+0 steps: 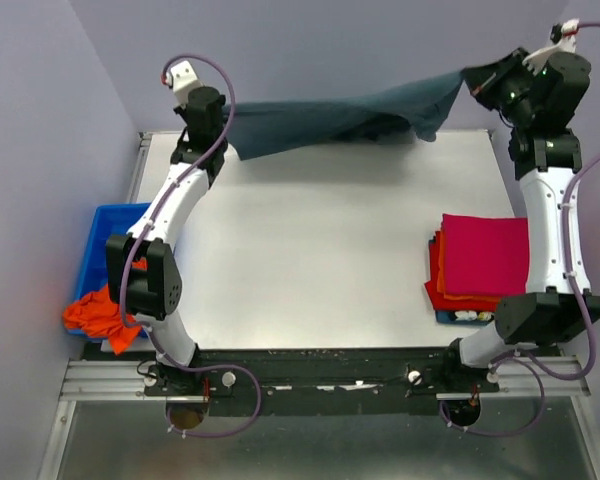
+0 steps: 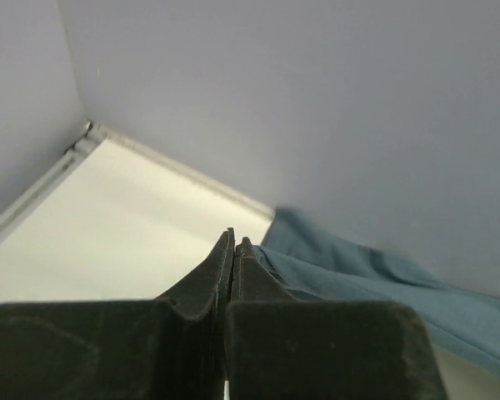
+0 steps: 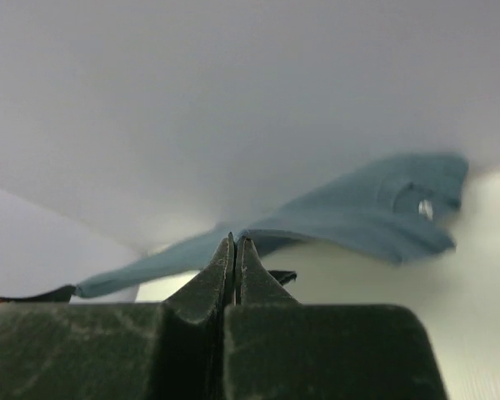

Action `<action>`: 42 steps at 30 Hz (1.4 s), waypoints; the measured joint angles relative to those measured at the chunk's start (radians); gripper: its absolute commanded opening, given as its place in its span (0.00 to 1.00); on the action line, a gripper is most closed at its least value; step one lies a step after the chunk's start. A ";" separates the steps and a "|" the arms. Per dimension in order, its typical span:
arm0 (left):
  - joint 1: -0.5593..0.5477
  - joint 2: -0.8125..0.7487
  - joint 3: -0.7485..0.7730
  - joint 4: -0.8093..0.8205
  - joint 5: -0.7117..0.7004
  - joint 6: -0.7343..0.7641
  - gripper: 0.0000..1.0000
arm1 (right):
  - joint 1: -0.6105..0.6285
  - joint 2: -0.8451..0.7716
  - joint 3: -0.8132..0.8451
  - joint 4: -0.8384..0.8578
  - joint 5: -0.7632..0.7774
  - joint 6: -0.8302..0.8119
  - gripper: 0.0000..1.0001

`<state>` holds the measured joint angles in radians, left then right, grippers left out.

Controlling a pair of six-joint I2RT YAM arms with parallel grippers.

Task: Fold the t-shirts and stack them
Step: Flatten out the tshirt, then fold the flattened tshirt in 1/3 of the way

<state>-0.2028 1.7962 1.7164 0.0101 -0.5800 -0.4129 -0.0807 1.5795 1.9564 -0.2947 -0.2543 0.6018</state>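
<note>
Over the far edge of the bench [image 1: 320,260], the grey-blue t-shirt [image 1: 340,115] hangs stretched between the arms, likely lifted so it can be laid flat for folding. The folded stack [image 1: 485,250], magenta on top, sits at the right side, clear of that space. The left hand [image 2: 234,246] and right hand [image 3: 234,243] each pinch one end of the cloth.
</note>
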 measured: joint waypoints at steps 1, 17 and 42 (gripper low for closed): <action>0.000 -0.035 -0.086 0.017 0.010 -0.006 0.00 | 0.000 -0.037 -0.085 -0.018 -0.011 0.000 0.01; -0.008 -0.729 -0.848 0.039 -0.036 -0.251 0.00 | 0.000 -0.623 -0.931 -0.195 -0.101 0.098 0.01; -0.017 -0.884 -1.123 -0.199 -0.037 -0.426 0.00 | 0.072 -0.407 -0.901 -0.289 -0.064 0.036 0.01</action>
<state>-0.2195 0.9123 0.5934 -0.1886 -0.6174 -0.8387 -0.0082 1.1725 1.0557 -0.5835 -0.3183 0.6376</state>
